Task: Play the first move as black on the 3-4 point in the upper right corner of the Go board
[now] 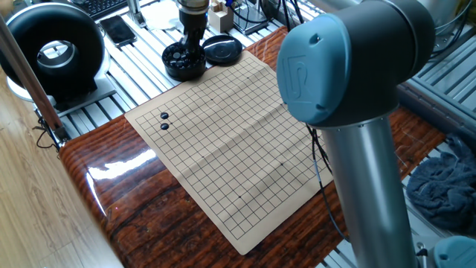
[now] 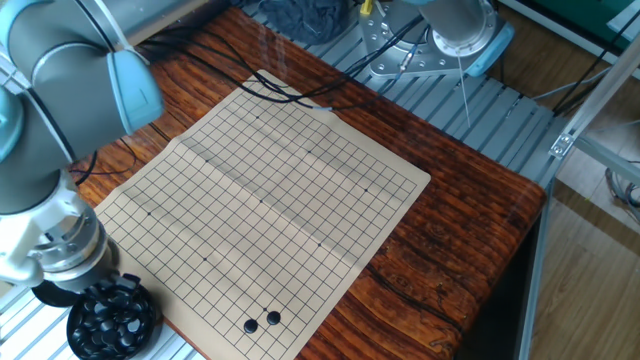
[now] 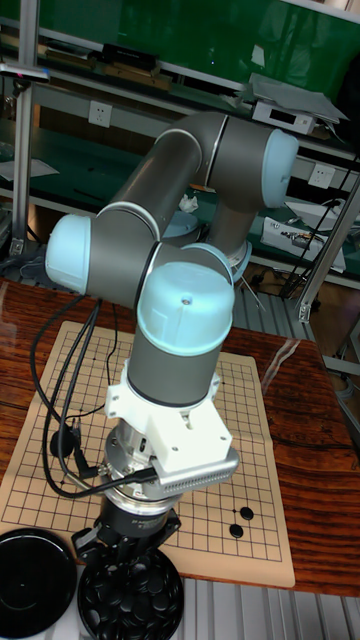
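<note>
The Go board lies flat on the wooden table. Two small black stones sit side by side near one edge, seen also as stones and stones; the other crossings are bare. A round black bowl full of black stones stands just off the middle of the board's edge, also shown as the bowl and the bowl. My gripper points straight down over this bowl, its fingertips just above the stones. Whether a stone sits between the fingers is hidden.
The bowl's black lid lies beside the bowl, also the lid. A large round black device and a phone lie beyond the board. Black cables cross a board corner. The arm's elbow blocks the near right.
</note>
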Tool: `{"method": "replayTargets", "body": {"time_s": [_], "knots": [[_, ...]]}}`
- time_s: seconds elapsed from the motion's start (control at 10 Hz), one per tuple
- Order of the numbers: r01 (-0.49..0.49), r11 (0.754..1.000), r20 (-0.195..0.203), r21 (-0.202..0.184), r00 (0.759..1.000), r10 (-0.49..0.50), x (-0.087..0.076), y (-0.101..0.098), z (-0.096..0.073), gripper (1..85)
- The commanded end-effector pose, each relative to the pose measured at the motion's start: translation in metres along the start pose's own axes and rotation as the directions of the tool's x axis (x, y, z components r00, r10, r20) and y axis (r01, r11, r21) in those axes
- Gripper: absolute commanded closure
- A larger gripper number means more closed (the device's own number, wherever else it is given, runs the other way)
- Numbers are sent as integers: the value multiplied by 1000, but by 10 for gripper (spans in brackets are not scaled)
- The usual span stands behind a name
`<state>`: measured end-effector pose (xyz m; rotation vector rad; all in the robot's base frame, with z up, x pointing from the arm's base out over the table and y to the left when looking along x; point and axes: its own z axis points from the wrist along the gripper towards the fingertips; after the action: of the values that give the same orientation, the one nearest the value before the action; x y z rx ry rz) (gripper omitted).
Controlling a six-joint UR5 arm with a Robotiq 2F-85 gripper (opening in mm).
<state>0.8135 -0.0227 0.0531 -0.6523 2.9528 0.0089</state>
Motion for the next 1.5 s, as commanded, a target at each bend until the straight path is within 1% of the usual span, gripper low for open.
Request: {"method": "replayTargets", "body": {"time_s": [0.0, 0.2, 0.3, 0.4, 0.5, 0.6, 0.7, 0.8, 0.9, 1.0, 1.1, 1.2, 1.3, 1.4], "knots": [[-11, 1000, 8, -6, 1000, 11, -13, -1, -13, 633], [76, 997, -8, 28, 997, -76, -12, -9, -10, 620], [129, 991, -23, 30, 991, -128, -10, -8, -8, 613], [164, 986, -34, 41, 986, -163, -8, -9, -6, 607], [198, 979, -41, 40, 980, -196, -7, -8, -5, 607], [251, 967, -51, 39, 967, -249, -5, -8, -5, 603], [319, 947, -65, 40, 946, -316, -3, -9, -4, 600], [361, 932, -75, 42, 931, -357, -1, -11, -3, 597], [370, 928, -76, 45, 928, -366, 0, -13, -2, 597], [323, 946, -57, 39, 945, -321, -1, -10, -1, 600], [231, 972, -41, 30, 972, -230, -1, -7, -1, 613], [157, 987, -34, 17, 987, -156, -1, -5, -2, 617], [101, 995, -22, 15, 995, -101, -3, -6, -3, 617], [94, 995, -16, 22, 995, -94, -4, -8, -3, 617]]}}
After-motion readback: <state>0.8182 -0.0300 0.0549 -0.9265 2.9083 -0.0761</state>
